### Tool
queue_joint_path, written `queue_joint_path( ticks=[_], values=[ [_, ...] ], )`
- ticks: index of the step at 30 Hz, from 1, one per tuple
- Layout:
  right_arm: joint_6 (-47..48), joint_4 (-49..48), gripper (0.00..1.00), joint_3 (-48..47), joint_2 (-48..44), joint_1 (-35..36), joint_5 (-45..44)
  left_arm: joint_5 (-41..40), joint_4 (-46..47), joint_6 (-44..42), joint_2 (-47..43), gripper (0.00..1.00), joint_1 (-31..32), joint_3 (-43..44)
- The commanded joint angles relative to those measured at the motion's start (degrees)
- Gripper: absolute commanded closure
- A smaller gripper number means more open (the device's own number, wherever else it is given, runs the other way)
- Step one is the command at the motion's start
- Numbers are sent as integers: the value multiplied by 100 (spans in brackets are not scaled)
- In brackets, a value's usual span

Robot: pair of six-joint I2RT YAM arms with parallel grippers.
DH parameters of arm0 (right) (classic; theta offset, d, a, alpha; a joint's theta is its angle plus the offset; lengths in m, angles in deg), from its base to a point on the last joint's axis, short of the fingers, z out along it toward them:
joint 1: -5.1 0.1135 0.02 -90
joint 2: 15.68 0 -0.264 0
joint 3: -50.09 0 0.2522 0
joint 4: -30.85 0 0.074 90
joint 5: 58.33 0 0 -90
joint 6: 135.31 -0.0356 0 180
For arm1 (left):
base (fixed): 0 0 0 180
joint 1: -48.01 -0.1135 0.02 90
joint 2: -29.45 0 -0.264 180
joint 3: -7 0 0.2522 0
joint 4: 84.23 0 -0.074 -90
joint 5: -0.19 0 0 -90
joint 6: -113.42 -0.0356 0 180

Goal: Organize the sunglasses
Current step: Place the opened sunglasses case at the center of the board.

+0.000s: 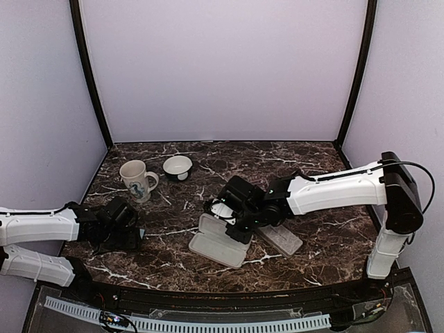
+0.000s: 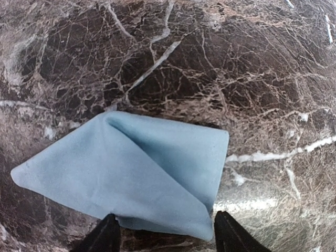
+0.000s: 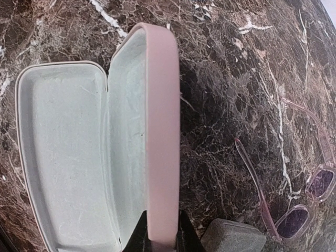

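Bottom of the left wrist view: the left gripper (image 2: 168, 235) has its fingers apart, straddling the near hem of the light-blue cloth (image 2: 131, 168), nothing pinched. The right gripper (image 3: 161, 233) is clamped on the pink case (image 3: 163, 105) rim, lid propped open, lining bare. Early days, I'd say: the pink-framed sunglasses (image 3: 294, 219) lie on the marble table (image 3: 220, 105) at lower right, outside it; no black pair visible. The grey case (image 3: 233, 237) crowds close. There's free marble beyond, with the mug (image 1: 137, 180) and bowl (image 1: 177, 167) upper left.
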Motion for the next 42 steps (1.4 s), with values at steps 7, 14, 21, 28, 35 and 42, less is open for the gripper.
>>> queue_joint_path(
  ticks=[7,14,21,28,35,42],
  values=[
    [320,271,85,-133,91,53,-545,87,220,-31,362,48,142,-6],
    [459,272,76,-152,207,51,-749,143,288,-98,448,65,276,68],
    [425,204,65,-131,137,53,-705,293,373,-58,673,82,590,259],
    [383,101,60,-56,-143,40,-537,739,664,89,1262,90,1307,696],
    [258,-115,55,133,-576,-185,30,1283,1181,-265,1988,84,2029,1549],
    [50,-545,53,412,-1096,-412,761,1575,1425,-490,2047,55,2107,1751]
  ],
)
